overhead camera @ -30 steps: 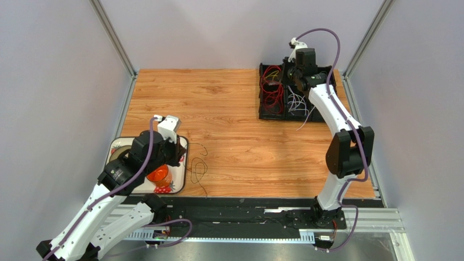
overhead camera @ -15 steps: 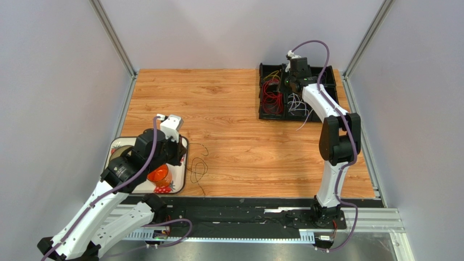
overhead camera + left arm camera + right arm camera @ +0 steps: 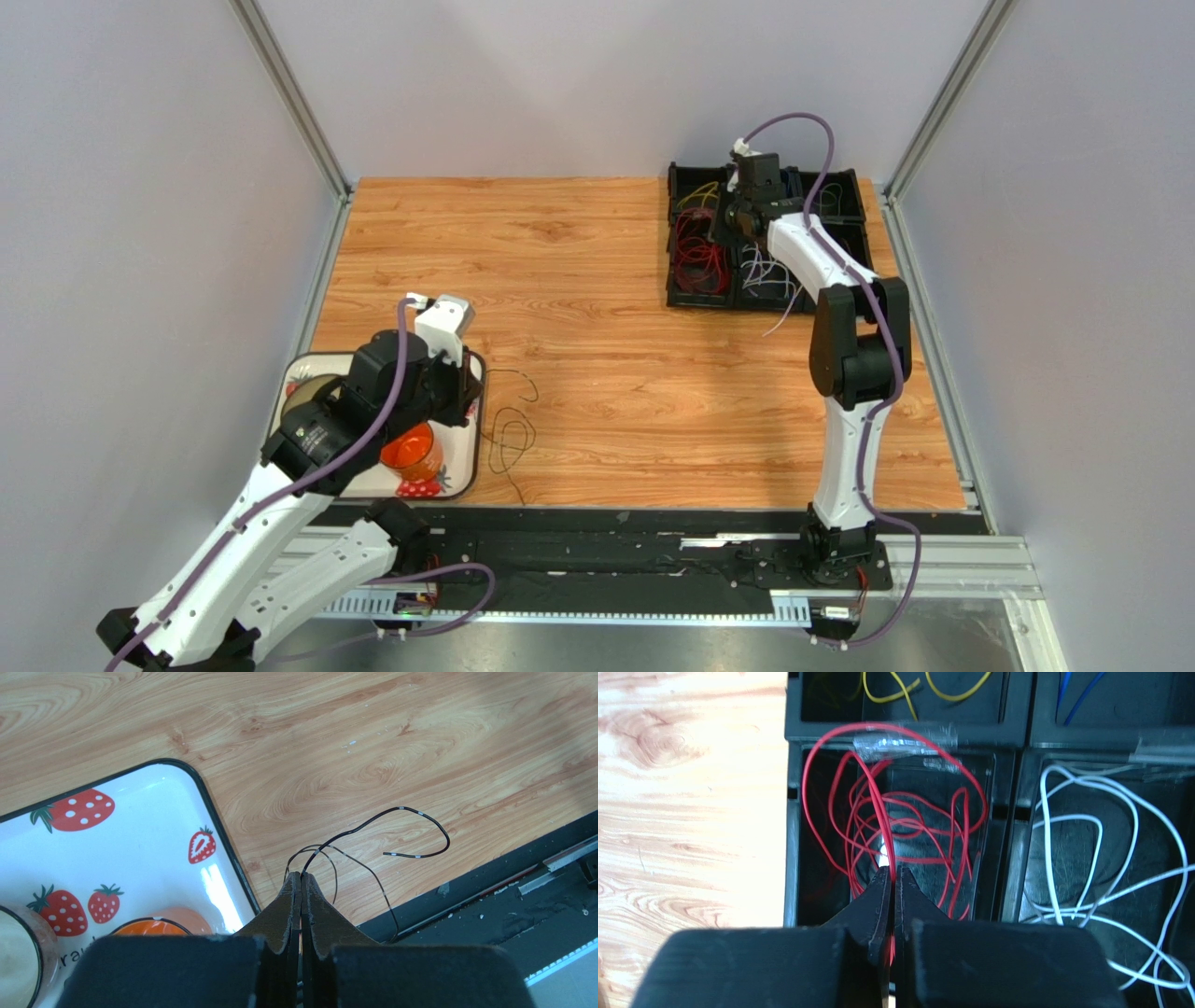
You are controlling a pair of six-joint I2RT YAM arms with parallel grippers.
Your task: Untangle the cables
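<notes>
My left gripper (image 3: pixel 302 875) is shut on a thin dark cable (image 3: pixel 401 808). The cable loops over the wood to the right of the strawberry tray; the top view also shows the dark cable (image 3: pixel 511 437) there, next to the left gripper (image 3: pixel 470 403). My right gripper (image 3: pixel 892 871) is shut on a red cable (image 3: pixel 878 808), one strand of a red tangle in a compartment of the black organiser (image 3: pixel 1011 738). In the top view the right gripper (image 3: pixel 725 224) hangs over the red cables (image 3: pixel 700 249) in the left of the organiser.
White cables (image 3: pixel 1066 818) fill the compartment to the right and yellow cables (image 3: pixel 955 698) the one behind. A white strawberry tray (image 3: pixel 105 847) holds an orange cup (image 3: pixel 411 451) under my left arm. The black front rail (image 3: pixel 631 532) borders the wood.
The right arm has lowered its gripper over the red compartment. The left arm has barely moved.
</notes>
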